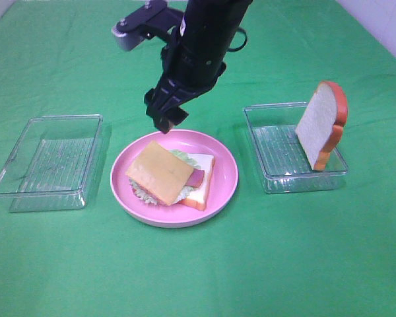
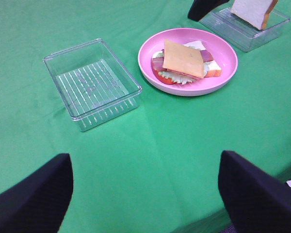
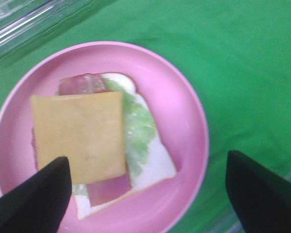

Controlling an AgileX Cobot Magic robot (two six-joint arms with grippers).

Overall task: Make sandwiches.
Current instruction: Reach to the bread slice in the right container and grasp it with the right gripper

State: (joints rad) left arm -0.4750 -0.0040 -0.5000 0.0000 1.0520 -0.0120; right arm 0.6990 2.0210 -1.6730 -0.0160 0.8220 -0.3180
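The open sandwich (image 1: 173, 175) lies on the pink plate (image 1: 224, 172): white bread below, lettuce, bacon strips, and a yellow cheese square (image 1: 160, 173) on top. It also shows in the left wrist view (image 2: 184, 60) and the right wrist view (image 3: 99, 141). A second bread slice (image 1: 322, 125) stands on edge in the right clear tray (image 1: 267, 148). My right gripper (image 1: 166, 119) moves well above the plate, open and empty (image 3: 145, 161). My left gripper (image 2: 144, 156) is open and empty, well back from the plate, and is not in the exterior view.
An empty clear tray (image 1: 49, 158) sits left of the plate on the green cloth, also in the left wrist view (image 2: 92, 82). The right tray (image 2: 242, 29) with the bread slice (image 2: 252, 10) is to the right of the plate (image 2: 223, 73).
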